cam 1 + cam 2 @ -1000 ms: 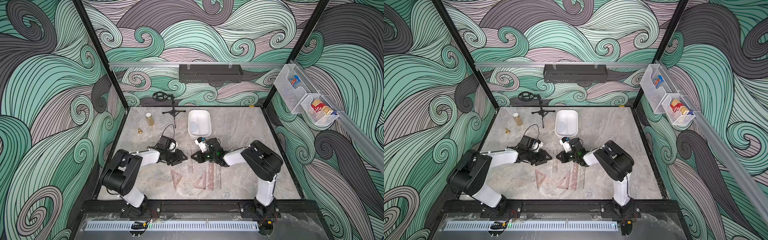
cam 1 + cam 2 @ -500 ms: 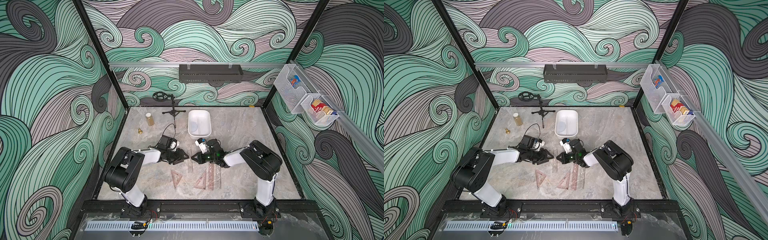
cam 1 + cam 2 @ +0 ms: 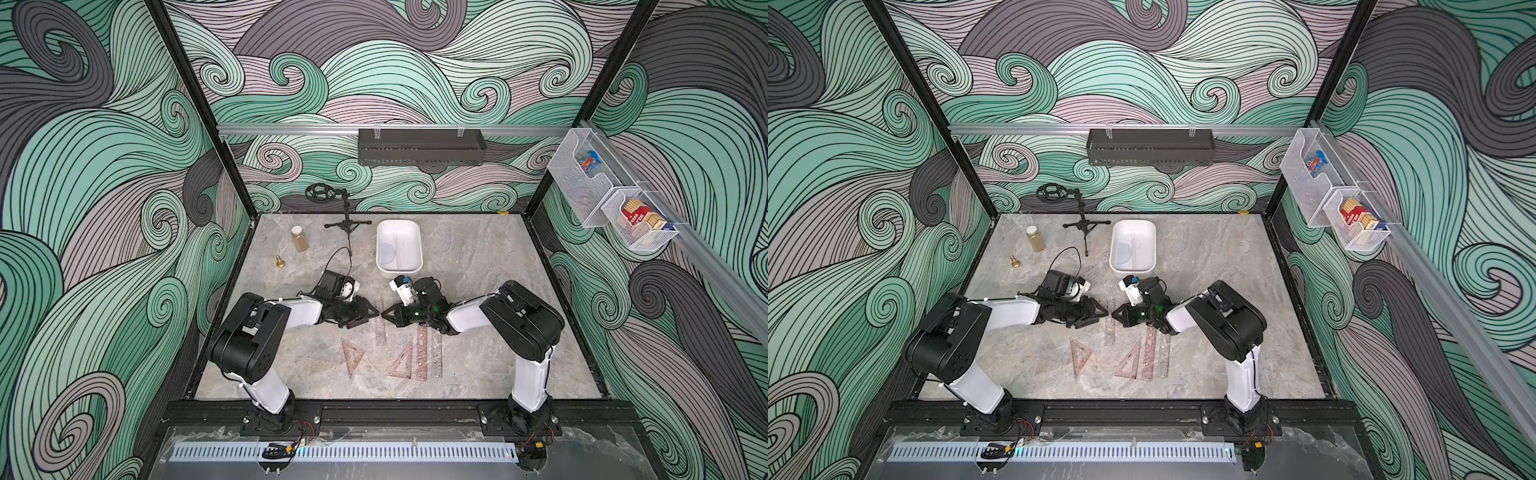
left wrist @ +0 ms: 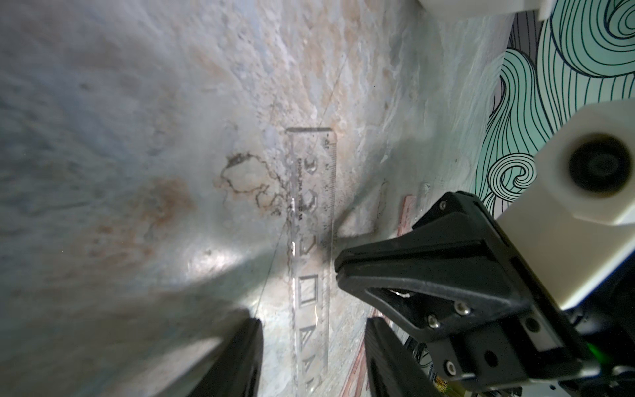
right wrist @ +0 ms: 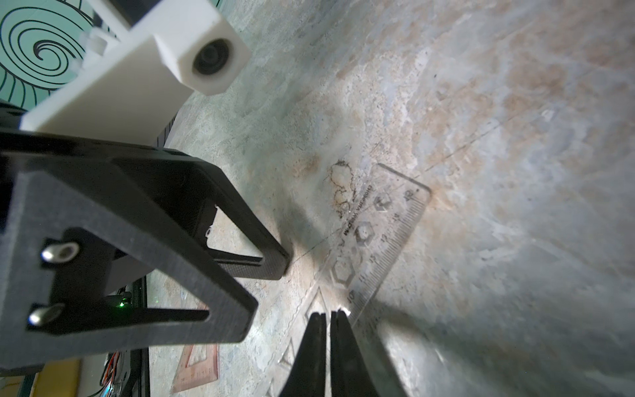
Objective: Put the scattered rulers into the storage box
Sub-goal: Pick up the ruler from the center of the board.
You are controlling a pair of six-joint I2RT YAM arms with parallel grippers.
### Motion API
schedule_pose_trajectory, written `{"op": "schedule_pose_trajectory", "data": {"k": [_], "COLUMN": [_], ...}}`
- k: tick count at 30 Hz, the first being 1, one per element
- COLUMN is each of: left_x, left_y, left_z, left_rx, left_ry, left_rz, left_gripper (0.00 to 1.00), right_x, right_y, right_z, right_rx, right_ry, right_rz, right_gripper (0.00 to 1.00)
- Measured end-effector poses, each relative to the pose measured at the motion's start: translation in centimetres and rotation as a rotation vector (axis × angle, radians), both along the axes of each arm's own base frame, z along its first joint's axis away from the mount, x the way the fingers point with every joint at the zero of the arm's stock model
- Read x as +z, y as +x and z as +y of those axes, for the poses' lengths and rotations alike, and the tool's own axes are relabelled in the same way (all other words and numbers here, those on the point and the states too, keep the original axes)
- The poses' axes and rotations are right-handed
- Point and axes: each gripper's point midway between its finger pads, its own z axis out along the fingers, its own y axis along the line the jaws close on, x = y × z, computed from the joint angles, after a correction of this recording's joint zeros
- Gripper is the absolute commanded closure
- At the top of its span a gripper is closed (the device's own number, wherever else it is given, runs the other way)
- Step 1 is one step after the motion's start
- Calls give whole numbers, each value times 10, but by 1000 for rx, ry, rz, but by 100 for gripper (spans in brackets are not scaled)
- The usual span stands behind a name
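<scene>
A clear ruler [image 3: 380,332] [image 3: 1109,332] lies flat on the marble table between my two grippers. In the left wrist view the clear ruler [image 4: 312,223] runs between the spread fingers of my left gripper [image 4: 311,357] [image 3: 368,316], which is open and low over it. My right gripper [image 5: 326,314] [image 3: 384,312] is shut, its tips resting on the ruler [image 5: 374,233] near one edge. Two pinkish set squares [image 3: 352,355] [image 3: 403,361], a pinkish-brown ruler [image 3: 421,353] and another clear ruler [image 3: 436,353] lie nearer the front. The white storage box [image 3: 399,272] [image 3: 1133,272] stands behind the grippers, holding a protractor and a ruler.
A small bottle [image 3: 300,239], a brass bell [image 3: 280,262] and a black tripod stand [image 3: 348,224] stand at the back left. A black shelf [image 3: 419,147] hangs on the back wall. White wire baskets [image 3: 582,183] hang on the right wall.
My left gripper has crept right, closer to the clear ruler and the right gripper's tips. The right gripper has hardly moved and stays shut.
</scene>
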Motion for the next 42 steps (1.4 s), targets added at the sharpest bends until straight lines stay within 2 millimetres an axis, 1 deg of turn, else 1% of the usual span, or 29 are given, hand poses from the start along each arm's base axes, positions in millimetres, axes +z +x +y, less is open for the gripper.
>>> {"op": "schedule_pose_trajectory", "data": {"k": [5,14,19,20,24,28,33,38,40,42], "left_x": [-1,-4,-6,-6,-11,-16,-19,-20,-20,-20], "left_y": [2,5,7,7,7,7,4,3,2,1], "left_z": [-2,-12,-17,-18,-21,-22,-28,-31,-33,-34], "left_rx": [-1,-18,-21,-21,-22,-18,-34,-45,-49,-51], "left_ry": [-10,-84,-109,-111,-109,-103,-101,-102,-101,-101], "left_rz": [-4,-23,-27,-27,-19,-7,2,5,4,4], "left_gripper": [47,50,56,59,75,85,90,91,91,91], "right_x": [-2,-6,-6,-6,-5,-6,-5,-2,1,9], "right_y": [-1,-4,-1,-1,2,4,1,-6,-11,-11], "right_z": [2,1,2,3,2,-3,-8,-13,-18,-24], "right_rx": [3,4,5,5,0,-14,-21,-27,-30,-40], "right_ry": [1,0,12,14,20,23,31,60,67,75], "right_rz": [3,1,-13,-15,-23,-26,-28,13,38,48], "right_gripper": [91,91,91,91,92,92,91,87,85,84]}}
